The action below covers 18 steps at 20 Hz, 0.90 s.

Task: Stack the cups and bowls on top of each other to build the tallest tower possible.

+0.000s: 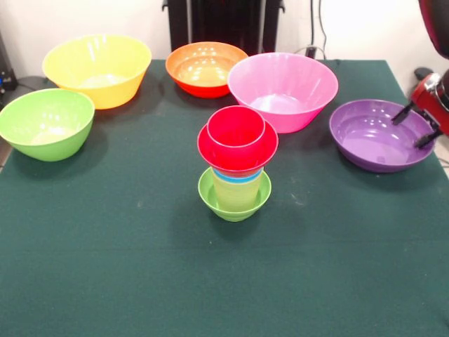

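I see the green desk (105, 267) carrying five loose bowls along its far edge. The tower (236, 165) stands mid-desk, well apart from the gripper (415, 126), whose fingers hang spread and empty over the purple bowl (372, 140) at the right edge.

I see the tower (236, 165) standing mid-table (105, 267). Behind it, five bowls form an arc: one (45, 123) far left, then (98, 69), (205, 68), (283, 90), and one (379, 135) far right, with the gripper (415, 125) over its right rim.
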Each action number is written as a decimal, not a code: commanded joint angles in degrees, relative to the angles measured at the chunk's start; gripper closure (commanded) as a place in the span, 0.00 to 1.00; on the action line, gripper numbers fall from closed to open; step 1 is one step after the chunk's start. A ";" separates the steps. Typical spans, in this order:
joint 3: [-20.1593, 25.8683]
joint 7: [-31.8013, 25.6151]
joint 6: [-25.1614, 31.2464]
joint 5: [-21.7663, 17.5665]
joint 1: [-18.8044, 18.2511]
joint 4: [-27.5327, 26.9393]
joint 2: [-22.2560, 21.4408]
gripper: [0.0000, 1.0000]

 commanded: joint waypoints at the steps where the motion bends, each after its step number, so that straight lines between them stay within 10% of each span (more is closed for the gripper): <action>1: 1.43 13.95 -7.37 1.40 -0.18 3.45 1.47 0.00; 18: 0.36 9.24 0.01 1.76 -1.59 2.86 0.03 0.00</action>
